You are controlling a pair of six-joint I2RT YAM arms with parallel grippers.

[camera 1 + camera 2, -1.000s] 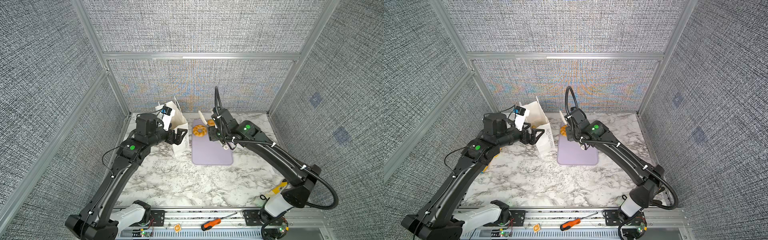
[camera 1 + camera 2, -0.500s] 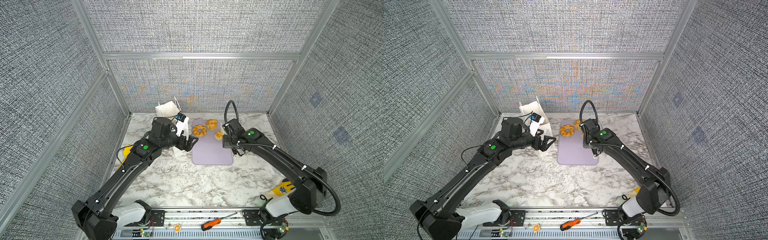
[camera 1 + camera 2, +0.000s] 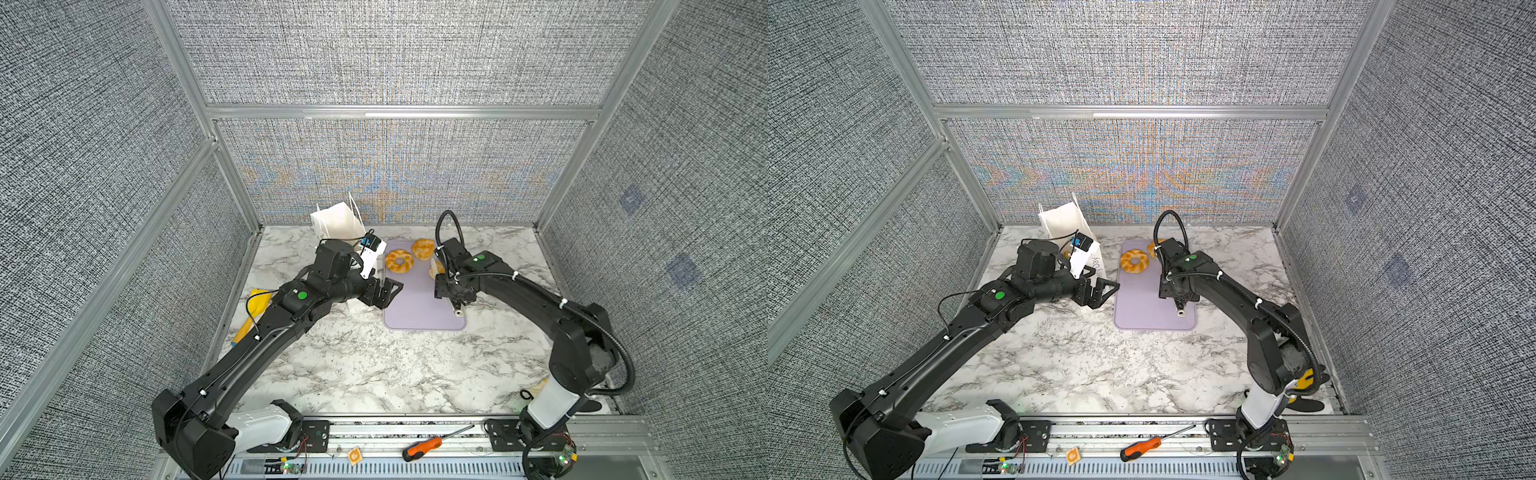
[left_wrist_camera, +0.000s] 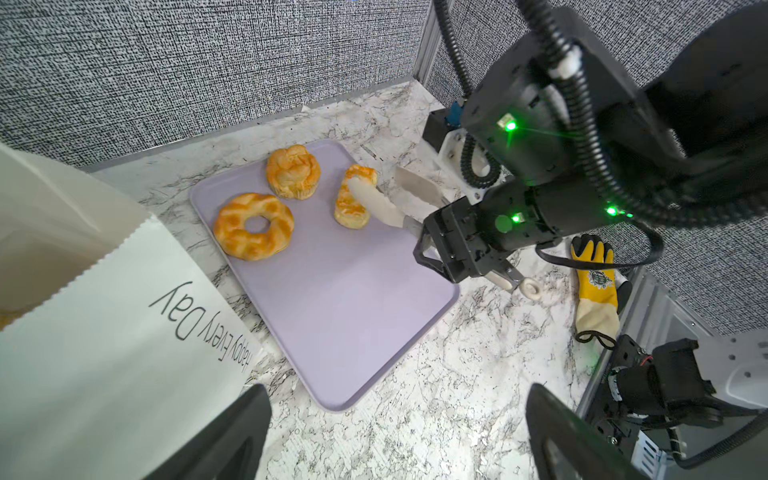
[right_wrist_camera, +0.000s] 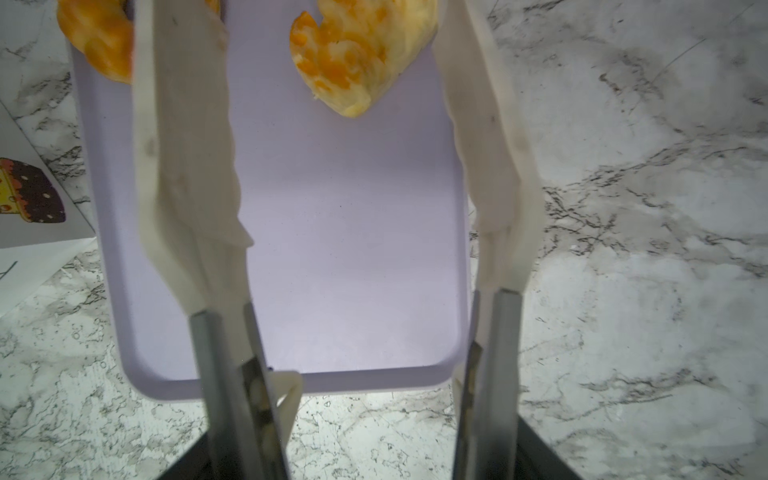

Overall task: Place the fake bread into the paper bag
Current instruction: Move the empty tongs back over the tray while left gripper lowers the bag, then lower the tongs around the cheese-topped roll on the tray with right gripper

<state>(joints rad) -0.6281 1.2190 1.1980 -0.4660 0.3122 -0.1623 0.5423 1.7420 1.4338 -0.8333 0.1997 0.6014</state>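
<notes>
Evidently, cream plastic tongs [image 4: 376,204] were grasped by the right gripper [image 4: 453,253], aimed at a glossy golden toy pastry [image 4: 350,214] to be squeezed next; the left gripper [image 3: 384,291] was seen released.

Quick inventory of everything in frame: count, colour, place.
paper bag: 1, white with grey lettering, back left, beside the tray
tray: 1, lavender, table centre
ring bread: 1, golden-orange, far end of the tray, nearest the bag
round bread: 1, golden-orange, tray's far edge
oblong bread: 1, golden-orange, tray's far right
tongs: 1, cream tips, tips apart by the oblong bread
glove: 1, yellow and black, table's right front
shovel: 1, yellow, table's left edge
screwdriver: 1, orange handle, front rail
left gripper: 1, black, open and empty, at the tray's left edge
right gripper: 1, black, shut on the tongs
</notes>
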